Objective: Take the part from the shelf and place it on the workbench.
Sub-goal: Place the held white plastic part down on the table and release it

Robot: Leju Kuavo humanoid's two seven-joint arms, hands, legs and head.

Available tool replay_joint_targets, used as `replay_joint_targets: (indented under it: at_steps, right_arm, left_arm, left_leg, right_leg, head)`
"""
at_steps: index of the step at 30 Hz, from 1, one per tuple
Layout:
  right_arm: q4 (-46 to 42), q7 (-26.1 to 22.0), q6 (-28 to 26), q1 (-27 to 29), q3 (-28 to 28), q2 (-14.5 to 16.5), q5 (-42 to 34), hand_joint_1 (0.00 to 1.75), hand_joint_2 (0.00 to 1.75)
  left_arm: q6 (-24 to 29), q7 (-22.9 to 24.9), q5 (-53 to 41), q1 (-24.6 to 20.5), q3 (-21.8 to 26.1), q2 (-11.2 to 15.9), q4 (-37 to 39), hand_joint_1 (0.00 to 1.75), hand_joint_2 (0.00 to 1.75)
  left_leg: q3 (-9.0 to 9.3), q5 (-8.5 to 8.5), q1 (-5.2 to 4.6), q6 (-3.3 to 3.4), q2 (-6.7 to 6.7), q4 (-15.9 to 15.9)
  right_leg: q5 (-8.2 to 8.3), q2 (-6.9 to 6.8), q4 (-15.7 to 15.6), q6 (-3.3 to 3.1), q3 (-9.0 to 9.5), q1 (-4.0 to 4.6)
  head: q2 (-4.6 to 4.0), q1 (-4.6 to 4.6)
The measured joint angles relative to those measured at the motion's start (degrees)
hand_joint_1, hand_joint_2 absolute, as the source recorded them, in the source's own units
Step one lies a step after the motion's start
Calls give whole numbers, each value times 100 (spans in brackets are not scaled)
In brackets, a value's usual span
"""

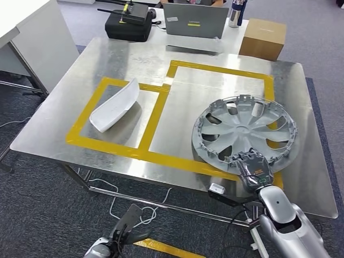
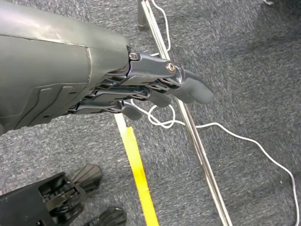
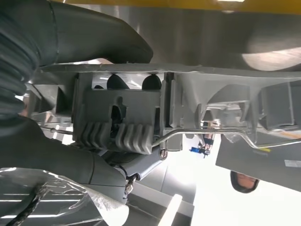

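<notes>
Grey carpet runs under and around a shiny metal desk (image 1: pixel 61 126) marked out in yellow tape (image 1: pixel 108 142) boxes, and that is our stage. Starting on the left, our left robot hand (image 2: pixel 149 89) hangs low beside the desk frame, fingers stretched out straight and holding nothing, with a white cable (image 2: pixel 227 134) looping over the carpet beneath it. Up on the desk, a white curved panel (image 1: pixel 114 105) lies inside the left tape box, well apart from the action. Further back sit a black case (image 1: pixel 129 24), a laptop (image 1: pixel 194 20) and a cardboard box (image 1: pixel 262 38).

Now to the right, where it counts: the silver wheel cover (image 1: pixel 245 128), our part, lies across the right tape box, its near rim close to the desk edge. Our right robot hand (image 1: pixel 252 165) is clasped on that near rim, and the right wrist view shows thumb and fingers wrapped around the rim's clip section.

We judge we are at the placing step, with the part seemingly down on the desk. Next we need the fingers to let go cleanly, without snagging the rim clips or dragging the cover toward the edge, then draw the arm back.
</notes>
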Motion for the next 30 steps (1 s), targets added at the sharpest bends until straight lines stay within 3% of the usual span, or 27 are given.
replay_joint_targets:
  at_steps: [6,10,26,30]
  right_arm:
    - [33,94,-153,120,-10,-176,-440,175,175]
    - [21,-228,-336,399,-284,-269,-912,175,175]
    - [-49,-304,-303,751,-642,-299,-935,175,175]
    - [-56,-304,-303,788,-684,-302,-935,0,175]
  left_arm:
    - [62,-20,55,5,-37,17,-1,0,175]
    - [90,-90,94,21,-61,39,0,0,175]
    - [167,-198,115,37,-90,84,-1,0,175]
    - [180,-200,113,40,-91,92,-2,0,175]
  left_leg:
    - [-1,-1,0,0,-9,0]
    - [-4,-3,-1,2,-17,0]
    - [-3,-3,-1,2,-20,0]
    - [-3,-3,-1,2,-20,1]
  right_leg:
    - [-3,-5,0,0,0,0]
    - [-10,-14,-1,-1,1,-1]
    - [-11,-18,-1,-2,4,-1]
    - [-11,-18,-1,-2,3,-1]
  head:
    - [1,0]
    - [0,1]
    - [0,0]
    - [0,0]
